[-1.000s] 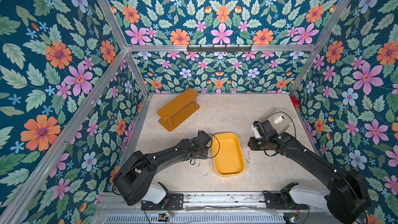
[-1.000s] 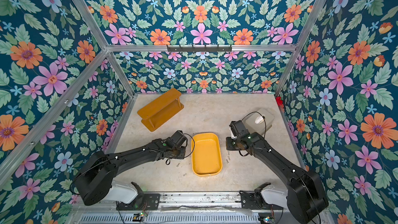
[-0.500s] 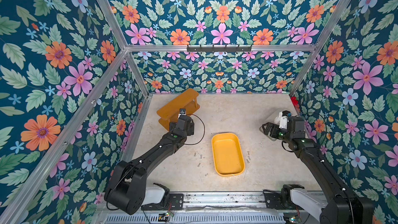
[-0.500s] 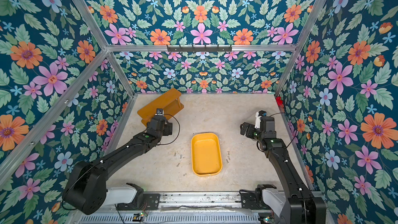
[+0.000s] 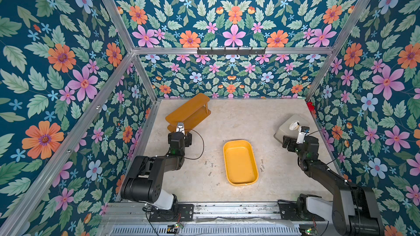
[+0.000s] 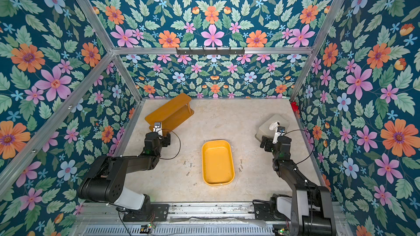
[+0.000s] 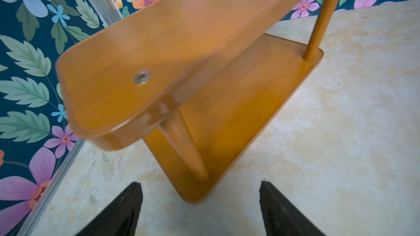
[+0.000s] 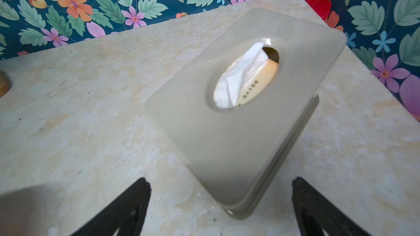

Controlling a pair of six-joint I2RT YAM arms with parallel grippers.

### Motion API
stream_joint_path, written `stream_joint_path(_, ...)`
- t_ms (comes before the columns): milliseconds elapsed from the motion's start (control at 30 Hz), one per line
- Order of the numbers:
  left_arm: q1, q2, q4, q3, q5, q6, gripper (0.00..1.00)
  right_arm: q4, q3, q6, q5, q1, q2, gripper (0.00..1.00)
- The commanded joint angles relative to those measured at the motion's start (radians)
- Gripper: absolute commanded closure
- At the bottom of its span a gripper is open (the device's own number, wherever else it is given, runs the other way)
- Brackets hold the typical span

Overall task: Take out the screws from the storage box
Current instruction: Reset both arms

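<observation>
Both top views: we see the screws (image 5: pixel 212 165) on the table (image 5: pixel 227 121) just beside the tray (image 5: pixel 240 162), on both long sides.
Left wrist: our left pincer (image 7: pixel 200 191) is wide open, facing the shelf (image 7: pixel 181 64).
Right wrist: our right pincer (image 8: pixel 221 185) is wide open, facing the tissue box (image 8: pixel 238 132).

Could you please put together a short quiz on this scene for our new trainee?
1. True or false: the tiny silver-grey metal screws lie inside the shallow yellow plastic tray.
2. What stands in front of the open right gripper? A, a grey-beige tissue box; B, a red mug; C, a blue bowl.
3. What does the open left gripper face?

Key
1. False: they lie on the beige tabletop, on both sides of the tray.
2. A.
3. The orange-brown two-tier shelf.
</observation>
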Motion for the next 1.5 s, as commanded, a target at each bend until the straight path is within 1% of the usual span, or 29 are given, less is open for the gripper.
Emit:
stream_joint_path(0,0.011,0.013,0.119,0.001,0.030,0.012,0.14,0.225,-0.014,0.005,-0.003,0.001,0.055,0.00)
stream_joint_path(133,0.028,0.016,0.127,-0.002,0.052,-0.001,0.12,0.395,-0.073,0.003,0.029,0.002,0.121,0.00)
stream_joint_path(167,0.029,0.017,0.118,0.004,0.054,-0.002,0.02,0.425,-0.077,0.009,0.040,0.002,0.148,0.00)
stream_joint_path(267,0.040,0.022,0.101,0.016,0.077,-0.007,0.01,0.501,-0.072,0.002,0.011,0.002,0.229,0.00)
stream_joint_path(367,0.054,0.030,0.080,0.033,0.097,-0.017,0.01,0.423,-0.046,0.001,0.024,0.002,0.215,0.00)
stream_joint_path(433,0.085,0.057,0.025,0.077,0.102,-0.053,0.01,0.455,-0.053,0.008,0.033,0.002,0.227,0.00)
stream_joint_path(467,0.111,0.077,0.007,0.101,0.119,-0.080,0.01,0.447,-0.052,0.007,0.032,0.002,0.225,0.00)
stream_joint_path(500,0.134,0.077,-0.034,0.118,0.158,-0.095,0.01,0.443,-0.052,0.007,0.033,0.002,0.223,0.00)
stream_joint_path(567,0.139,0.077,-0.024,0.115,0.170,-0.095,0.01,0.448,-0.052,0.006,0.034,0.002,0.224,0.00)
stream_joint_path(667,0.139,0.063,0.010,0.085,0.187,-0.090,0.01,0.446,-0.052,0.005,0.035,0.003,0.224,0.00)
stream_joint_path(733,0.141,0.046,0.084,0.034,0.201,-0.089,0.01,0.446,-0.051,0.005,0.034,0.003,0.224,0.00)
stream_joint_path(800,0.141,0.031,0.198,-0.041,0.206,-0.089,0.01,0.445,-0.052,0.005,0.034,0.002,0.225,0.00)
stream_joint_path(833,0.141,0.044,0.289,-0.099,0.188,-0.097,0.01,0.446,-0.051,0.006,0.034,0.002,0.224,0.00)
stream_joint_path(867,0.142,0.093,0.470,-0.138,0.158,-0.095,0.01,0.446,-0.051,0.006,0.034,0.002,0.224,0.00)
stream_joint_path(933,0.139,0.047,0.325,-0.109,0.149,-0.106,0.01,0.446,-0.052,0.005,0.034,0.002,0.224,0.00)
stream_joint_path(967,0.140,0.070,0.399,-0.121,0.144,-0.101,0.01,0.446,-0.051,0.005,0.034,0.002,0.224,0.00)
stream_joint_path(1000,0.139,0.069,0.403,-0.121,0.146,-0.101,0.01,0.447,-0.051,0.005,0.034,0.002,0.224,0.00)
stream_joint_path(1033,0.140,0.056,0.357,-0.115,0.152,-0.104,0.01,0.446,-0.051,0.006,0.034,0.002,0.224,0.00)
stream_joint_path(1100,0.140,0.064,0.382,-0.120,0.149,-0.103,0.01,0.446,-0.051,0.006,0.034,0.002,0.225,0.00)
stream_joint_path(1467,0.139,0.055,0.371,-0.120,0.149,-0.102,0.01,0.446,-0.051,0.005,0.034,0.002,0.224,0.00)
